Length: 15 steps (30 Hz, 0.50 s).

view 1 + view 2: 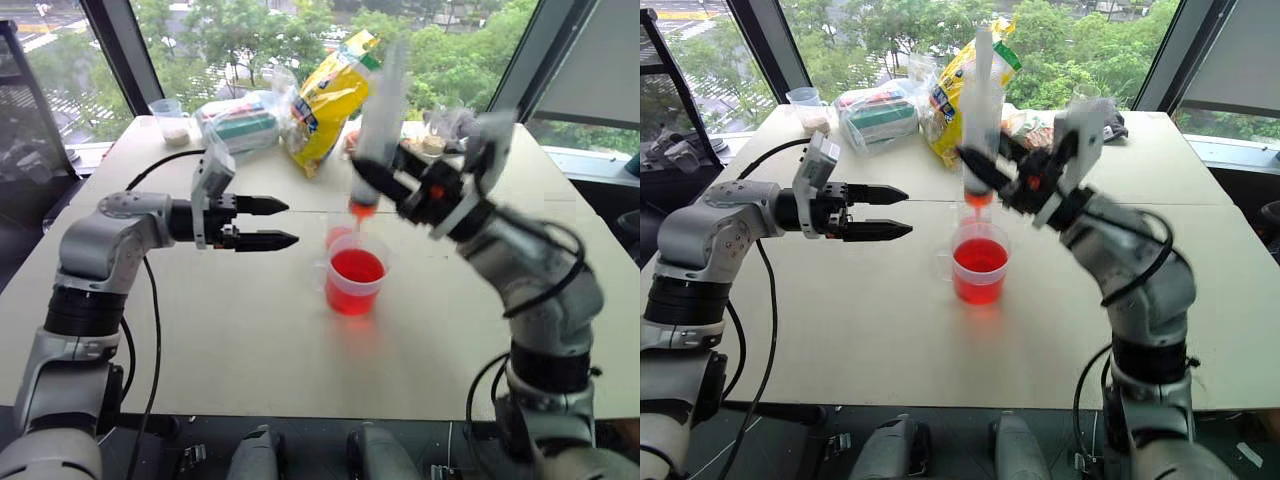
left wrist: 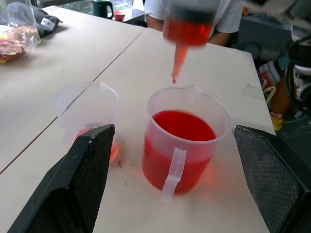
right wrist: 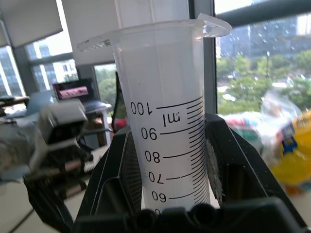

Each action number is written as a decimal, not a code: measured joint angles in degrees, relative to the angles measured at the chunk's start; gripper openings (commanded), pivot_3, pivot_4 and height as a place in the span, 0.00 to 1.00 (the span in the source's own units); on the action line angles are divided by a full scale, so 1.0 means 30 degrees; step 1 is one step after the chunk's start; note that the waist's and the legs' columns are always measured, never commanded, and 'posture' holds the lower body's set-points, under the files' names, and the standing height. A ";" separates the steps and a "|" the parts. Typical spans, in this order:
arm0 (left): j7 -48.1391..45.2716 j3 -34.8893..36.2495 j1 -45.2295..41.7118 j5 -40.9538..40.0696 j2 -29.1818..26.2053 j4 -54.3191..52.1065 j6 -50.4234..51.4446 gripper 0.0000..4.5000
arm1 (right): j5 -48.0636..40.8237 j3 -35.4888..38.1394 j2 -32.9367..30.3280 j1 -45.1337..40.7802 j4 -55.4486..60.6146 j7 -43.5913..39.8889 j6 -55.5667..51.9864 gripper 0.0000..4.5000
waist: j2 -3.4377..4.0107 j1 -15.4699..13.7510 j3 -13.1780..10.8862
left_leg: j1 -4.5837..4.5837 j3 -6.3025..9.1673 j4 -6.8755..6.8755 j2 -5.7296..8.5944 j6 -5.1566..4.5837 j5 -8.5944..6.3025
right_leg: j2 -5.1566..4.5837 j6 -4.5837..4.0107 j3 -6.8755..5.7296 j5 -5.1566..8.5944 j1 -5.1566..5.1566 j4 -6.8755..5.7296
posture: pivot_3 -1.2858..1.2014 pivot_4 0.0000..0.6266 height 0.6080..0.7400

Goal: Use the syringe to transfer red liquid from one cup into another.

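Syringe [image 1: 978, 110] stands nearly upright in the right hand [image 1: 985, 165], whose fingers are clamped on its barrel, with its orange-red tip poised just above the handled cup [image 1: 980, 262] of red liquid [image 1: 980, 256] on the worktop [image 1: 890, 330]. Just behind that cup sits the narrower clear cup [image 2: 86, 114]. Off to one side, the left hand [image 1: 895, 212] hovers with fingers spread, gripping nothing.

One large clear plastic syringe with printed scale marks [image 3: 167, 145] was counted. Four clear plastic cups were present: one wide handled beaker of red liquid [image 2: 183, 138], one narrower plain cup with a reddish bottom [image 2: 87, 109], and two cups with beige contents [image 1: 172, 120]. One yellow snack bag [image 1: 328, 105] and one clear bag with green-and-white contents [image 1: 240, 125] were noted.
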State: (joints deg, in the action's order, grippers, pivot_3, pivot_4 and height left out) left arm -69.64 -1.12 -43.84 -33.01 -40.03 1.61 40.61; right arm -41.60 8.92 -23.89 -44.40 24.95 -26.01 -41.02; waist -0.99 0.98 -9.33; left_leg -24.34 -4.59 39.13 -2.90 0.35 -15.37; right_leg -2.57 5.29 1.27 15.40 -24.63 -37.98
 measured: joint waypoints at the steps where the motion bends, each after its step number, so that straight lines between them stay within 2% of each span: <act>1: 0.0071 0.0020 0.0089 -0.0009 0.0001 -0.0048 0.0002 0.89 | -0.0120 0.0075 -0.0028 -0.0564 -0.0465 -0.0194 0.0025 0.31 | -0.0001 -0.0016 0.0000 | -0.0001 0.0002 -0.0007 -0.0001 0.0000 0.0000 | 0.0003 -0.0004 -0.0004 0.0002 0.0001 0.0003 | 0.52 0.24 1.00; 4: 0.0547 0.0165 0.0351 -0.0079 -0.0017 -0.0313 0.0142 0.89 | 0.0642 -0.0686 -0.0062 -0.1253 -0.3253 -0.1445 0.0880 0.31 | -0.0001 -0.0019 0.0001 | -0.0007 -0.0024 0.0004 0.0010 0.0000 0.0000 | -0.0016 -0.0003 0.0006 0.0001 0.0003 0.0007 | 0.52 0.24 1.00; 9: 0.1273 0.0697 0.0942 -0.0507 -0.0147 -0.1414 0.0669 0.89 | 0.3678 -0.2060 0.0768 -0.2761 -1.0083 -0.3446 0.5136 0.31 | -0.0001 0.0042 0.0001 | -0.0008 -0.0036 0.0005 0.0014 -0.0001 0.0001 | -0.0016 0.0001 0.0022 -0.0001 -0.0001 0.0009 | 0.52 0.24 1.00; 15: 0.1729 0.0899 0.1034 -0.0905 -0.0376 -0.1821 0.1242 0.89 | 0.6183 -0.2692 0.1840 -0.2917 -1.5786 -0.4538 0.9357 0.31 | 0.0003 0.0019 -0.0002 | -0.0025 -0.0050 -0.0008 0.0010 0.0003 0.0003 | -0.0023 0.0003 0.0024 0.0000 -0.0019 0.0015 | 0.52 0.24 1.00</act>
State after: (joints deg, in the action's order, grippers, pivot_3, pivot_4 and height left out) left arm -64.45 1.58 -40.74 -35.72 -41.16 -3.85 44.33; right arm -23.05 0.84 -18.37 -53.15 -22.41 -39.62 -12.95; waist -0.98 1.04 -9.34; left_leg -24.42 -4.74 39.10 -2.87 0.36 -15.36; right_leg -2.64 5.30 1.34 15.40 -24.68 -37.93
